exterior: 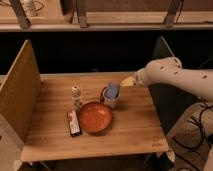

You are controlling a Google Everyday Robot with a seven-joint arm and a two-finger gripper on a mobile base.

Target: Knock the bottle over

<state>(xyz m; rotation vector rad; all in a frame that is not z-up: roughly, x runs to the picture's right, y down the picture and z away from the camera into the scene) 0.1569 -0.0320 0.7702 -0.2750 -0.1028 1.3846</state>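
The bottle (76, 96) is small and clear with a white cap and a pale label. It stands upright on the wooden table (135, 127), left of the middle. My gripper (127, 81) is at the end of the white arm coming in from the right. It hovers above the table just right of a white mug (111, 96), well to the right of the bottle and apart from it.
A red-orange bowl (95, 117) sits in front of the bottle and mug. A flat dark packet (73, 123) lies left of the bowl. A tall wooden panel (17, 95) walls the table's left side. A dark panel (161, 52) stands at the right.
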